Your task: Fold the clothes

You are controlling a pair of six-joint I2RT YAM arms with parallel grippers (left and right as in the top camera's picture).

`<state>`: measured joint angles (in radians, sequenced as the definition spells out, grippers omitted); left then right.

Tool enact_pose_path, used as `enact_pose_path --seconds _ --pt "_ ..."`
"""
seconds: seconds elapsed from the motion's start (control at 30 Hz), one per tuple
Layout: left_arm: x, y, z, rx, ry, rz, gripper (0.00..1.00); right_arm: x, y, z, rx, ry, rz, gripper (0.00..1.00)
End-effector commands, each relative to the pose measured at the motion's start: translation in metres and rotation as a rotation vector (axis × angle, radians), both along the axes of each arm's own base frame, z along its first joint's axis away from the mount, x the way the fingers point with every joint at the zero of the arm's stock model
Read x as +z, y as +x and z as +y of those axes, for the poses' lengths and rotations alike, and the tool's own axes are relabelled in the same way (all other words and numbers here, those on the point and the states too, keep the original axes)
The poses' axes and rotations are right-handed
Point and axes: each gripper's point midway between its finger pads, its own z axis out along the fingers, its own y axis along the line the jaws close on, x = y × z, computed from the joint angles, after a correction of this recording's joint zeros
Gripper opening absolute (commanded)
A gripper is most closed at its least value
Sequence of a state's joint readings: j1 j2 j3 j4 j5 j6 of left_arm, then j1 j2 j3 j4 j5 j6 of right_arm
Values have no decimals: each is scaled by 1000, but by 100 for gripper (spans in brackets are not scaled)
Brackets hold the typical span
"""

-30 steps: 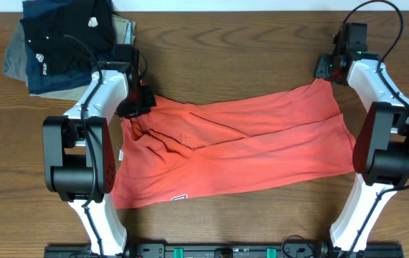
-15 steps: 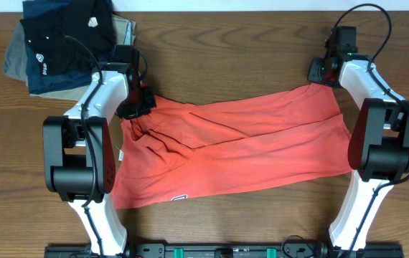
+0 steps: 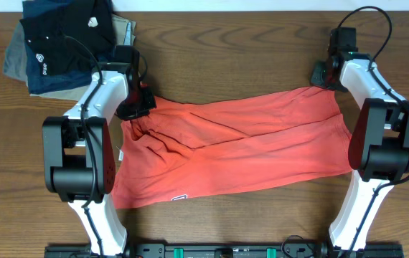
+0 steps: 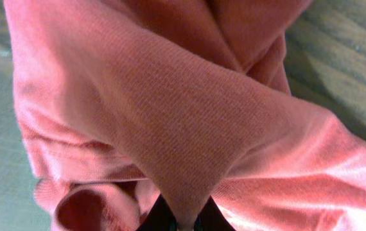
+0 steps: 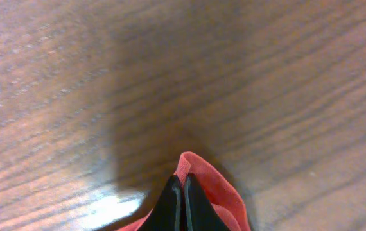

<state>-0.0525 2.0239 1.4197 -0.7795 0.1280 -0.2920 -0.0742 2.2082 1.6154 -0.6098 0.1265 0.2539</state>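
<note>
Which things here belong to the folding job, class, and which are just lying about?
Job: coral-red T-shirt; left gripper and right gripper, both pinching it.
Lying about: stack of folded dark garments on the table, far-left corner.

T-shirt (image 3: 240, 150) spread across table (image 3: 226, 43) middle, folded garments (image 3: 64, 39) stacked behind it at far left

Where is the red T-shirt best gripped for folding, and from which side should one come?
Grip the T-shirt at its two far corners, coming from above at the far edge. It lies spread out wide, so those corners should lift the whole edge evenly, and bare table lies beyond them. The left fingers and right fingers are shut there already.
</note>
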Motion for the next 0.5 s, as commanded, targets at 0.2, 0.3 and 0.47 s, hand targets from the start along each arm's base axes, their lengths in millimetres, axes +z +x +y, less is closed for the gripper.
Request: enact_pose_path --seconds 0.2,0.3,0.47 --pt "81 -5 1 25 -10 -146 6 38 2 -31 -138 -9 12 1" --pt "96 -13 1 23 -12 -158 6 51 -1 -30 -141 -7 38 1" --pt "101 -36 -6 17 -56 -86 6 69 -14 -30 -185 9 91 1"
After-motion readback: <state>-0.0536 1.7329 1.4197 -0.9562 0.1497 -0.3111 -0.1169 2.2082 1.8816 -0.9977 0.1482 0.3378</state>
